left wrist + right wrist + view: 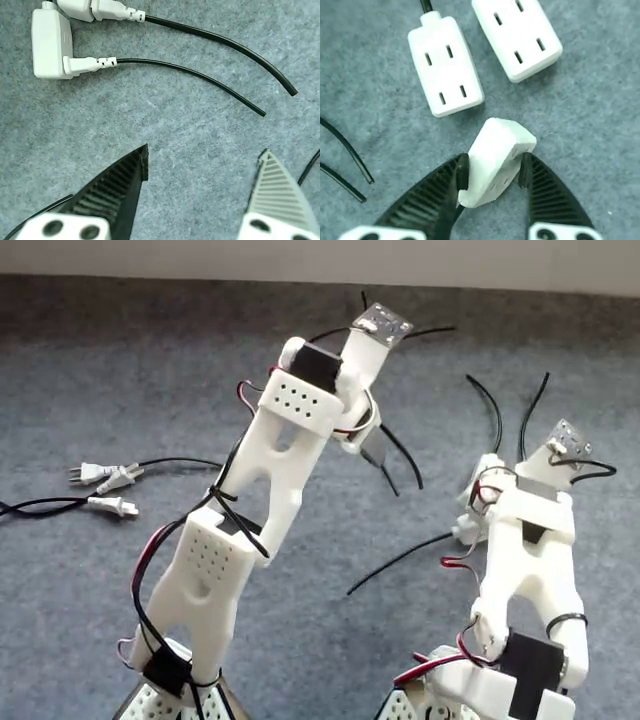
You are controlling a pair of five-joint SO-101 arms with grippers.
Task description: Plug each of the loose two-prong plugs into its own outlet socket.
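Fuzzy grey tabletop (80, 380), pale strip (300, 255) past its far edge. Over bare felt the left gripper (205, 150) hangs open; the right gripper (493, 170) pinches a white outlet block (500, 145).

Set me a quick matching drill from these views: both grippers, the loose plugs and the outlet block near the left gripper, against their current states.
Things:
1. left gripper
2. right gripper
3. loose plugs
4. outlet block in the left wrist view

States:
A. has a seated plug in it
B. open over bare carpet
C. lying unplugged on the carpet
D. shut on a tilted outlet block

Pairs: 1-B, 2-D, 3-C, 4-A.
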